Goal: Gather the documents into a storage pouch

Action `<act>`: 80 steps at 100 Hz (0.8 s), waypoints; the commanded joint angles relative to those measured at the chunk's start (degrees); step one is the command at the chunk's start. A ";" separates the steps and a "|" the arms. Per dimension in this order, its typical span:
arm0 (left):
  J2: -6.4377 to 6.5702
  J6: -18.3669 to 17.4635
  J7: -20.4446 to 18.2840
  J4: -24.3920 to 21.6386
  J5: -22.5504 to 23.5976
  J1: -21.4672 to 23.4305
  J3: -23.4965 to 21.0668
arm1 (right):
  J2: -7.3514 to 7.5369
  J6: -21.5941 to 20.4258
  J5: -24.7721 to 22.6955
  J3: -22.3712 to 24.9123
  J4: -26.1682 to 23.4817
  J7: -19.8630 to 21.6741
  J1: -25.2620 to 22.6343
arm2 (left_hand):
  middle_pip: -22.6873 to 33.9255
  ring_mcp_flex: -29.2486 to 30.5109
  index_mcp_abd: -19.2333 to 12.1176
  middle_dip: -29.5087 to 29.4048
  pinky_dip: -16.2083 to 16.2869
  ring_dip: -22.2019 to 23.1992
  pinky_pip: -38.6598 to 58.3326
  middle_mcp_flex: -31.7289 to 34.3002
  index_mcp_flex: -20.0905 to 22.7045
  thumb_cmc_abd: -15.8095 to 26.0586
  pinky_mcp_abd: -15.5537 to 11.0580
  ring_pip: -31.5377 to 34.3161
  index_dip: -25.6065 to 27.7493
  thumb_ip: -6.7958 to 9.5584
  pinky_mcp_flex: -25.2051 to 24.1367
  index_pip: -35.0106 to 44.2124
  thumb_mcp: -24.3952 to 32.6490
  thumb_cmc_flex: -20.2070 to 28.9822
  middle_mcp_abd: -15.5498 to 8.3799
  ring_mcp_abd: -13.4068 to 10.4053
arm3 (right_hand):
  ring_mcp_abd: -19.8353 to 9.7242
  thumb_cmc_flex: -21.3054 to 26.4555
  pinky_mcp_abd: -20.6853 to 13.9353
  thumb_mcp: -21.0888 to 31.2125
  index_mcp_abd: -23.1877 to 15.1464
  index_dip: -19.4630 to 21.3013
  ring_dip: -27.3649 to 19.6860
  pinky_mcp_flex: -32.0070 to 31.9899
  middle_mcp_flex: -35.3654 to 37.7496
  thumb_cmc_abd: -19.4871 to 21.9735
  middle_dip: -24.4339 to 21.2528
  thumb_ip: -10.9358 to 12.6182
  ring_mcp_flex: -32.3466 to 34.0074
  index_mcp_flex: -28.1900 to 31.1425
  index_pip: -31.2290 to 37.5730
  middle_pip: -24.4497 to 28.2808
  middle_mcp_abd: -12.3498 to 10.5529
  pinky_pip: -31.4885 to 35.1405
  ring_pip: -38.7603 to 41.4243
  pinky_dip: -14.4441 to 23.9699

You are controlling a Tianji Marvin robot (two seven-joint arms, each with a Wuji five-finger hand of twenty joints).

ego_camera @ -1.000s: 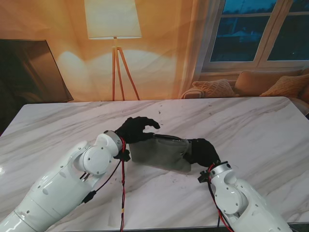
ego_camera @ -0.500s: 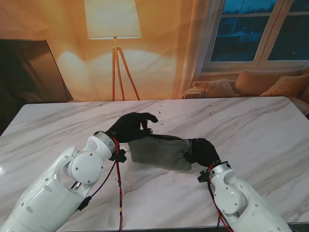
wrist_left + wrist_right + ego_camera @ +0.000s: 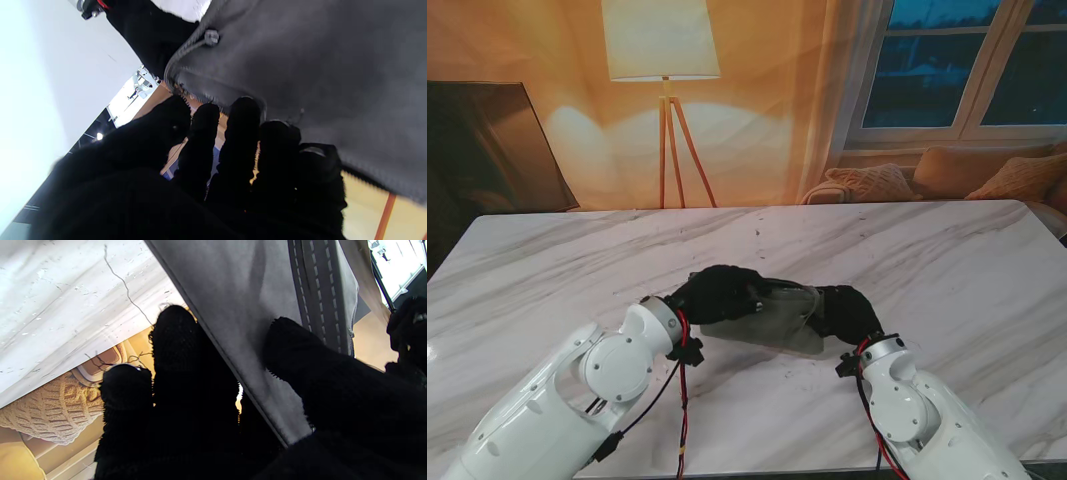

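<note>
We count one pouch (image 3: pixel 772 318), grey, held up above the marble surface (image 3: pixel 947 260), and two robot hands, both in black gloves. We see no documents in any view.

Our left robot hand (image 3: pixel 717 293) rests on the pouch's left end, fingers curled over its top edge. In the left wrist view the fingers (image 3: pixel 242 133) lie close together with their tips against the open zipper edge of the pouch (image 3: pixel 317 83), where the metal zipper pull (image 3: pixel 211 36) sits on the teeth. We cannot tell whether the thumb is under the fabric, so we cannot tell if this hand truly clamps the pouch or only presses on it.

Our right robot hand (image 3: pixel 847 310) is at the pouch's right end. In the right wrist view the thumb (image 3: pixel 320 373) lies on one face of the grey cloth (image 3: pixel 240 300) and the fingers (image 3: pixel 183 356) on the other face, with the pouch's edge running between them, so this hand is pinched tight on the pouch. The stitched zipper band (image 3: pixel 317 290) runs just beyond the thumb.

The pouch lies between the two hands, touching both, tilted so that its right end is nearer to us than its left.
</note>
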 commanded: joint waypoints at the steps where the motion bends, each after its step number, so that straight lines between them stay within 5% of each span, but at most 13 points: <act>1: -0.79 0.84 -1.05 1.92 -0.50 0.00 0.93 | -0.25 0.28 0.07 -0.09 -0.34 0.76 -0.14 | 1.45 2.04 1.11 -1.17 1.11 -0.20 3.03 1.30 0.21 0.51 -2.84 2.14 -0.74 -1.67 1.96 -1.19 0.54 -1.02 0.49 6.99 | -1.04 1.40 -0.63 2.45 -1.42 0.47 -0.48 -0.10 2.05 1.60 0.17 -0.20 2.24 3.20 4.04 0.92 2.12 2.25 1.40 -0.69; 64: -3.82 4.65 1.68 12.52 -10.14 -4.73 8.64 | -0.36 -0.53 0.56 -0.48 -0.29 0.60 -0.11 | 4.78 3.99 3.70 -3.89 -0.55 -1.55 4.81 2.09 -6.73 1.28 -1.95 3.88 -5.37 -0.74 5.27 -9.81 0.35 -1.17 -0.08 8.06 | -1.10 0.66 -0.94 2.80 -0.17 0.72 -0.52 0.01 1.87 1.88 0.10 -0.46 2.51 2.92 4.10 2.07 2.57 2.90 2.29 -0.87; 80: -3.86 4.64 1.44 12.77 -10.60 -4.95 9.04 | -0.42 -0.30 0.70 -0.52 -0.32 0.42 -0.13 | 4.96 4.46 3.43 -3.88 -1.51 -2.15 5.27 2.99 -6.38 -0.91 -2.19 4.21 -5.90 -2.48 5.92 -9.99 1.67 2.18 -0.59 7.71 | -1.10 0.74 -0.97 2.86 -0.12 0.80 -0.54 -0.03 1.75 1.93 0.03 -0.46 2.49 2.90 4.11 2.19 2.66 2.96 2.40 -0.91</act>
